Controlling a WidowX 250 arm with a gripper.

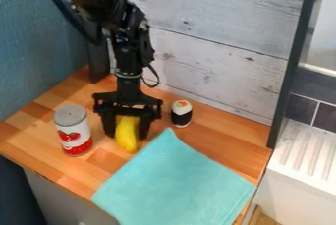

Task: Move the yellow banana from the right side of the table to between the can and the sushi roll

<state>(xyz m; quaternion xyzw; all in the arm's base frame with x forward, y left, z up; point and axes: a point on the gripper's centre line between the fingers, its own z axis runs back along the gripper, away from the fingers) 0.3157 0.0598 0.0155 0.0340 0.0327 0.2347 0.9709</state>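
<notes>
- On the can [72,139], to the left of your fingers, you had a label with red fruit printed over a red band; no lettering on it was clear enough for you to read.
- Your gripper [126,136] hung low over the wooden counter [36,138], its fingers spread open, one on each side of the yellow banana [127,141].
- The banana's upper end was tucked up between your fingers, partly hidden by the gripper, and its lower end stuck out past the tips; you couldn't tell if either finger touched it.
- Just right of your fingers, you had the black-and-white sushi piece [182,115] upright, its top orange and green.
- Below and right of your fingers lay the turquoise cloth [174,182], one corner pointing up near them, its lower part cut off by the view's bottom edge.
</notes>
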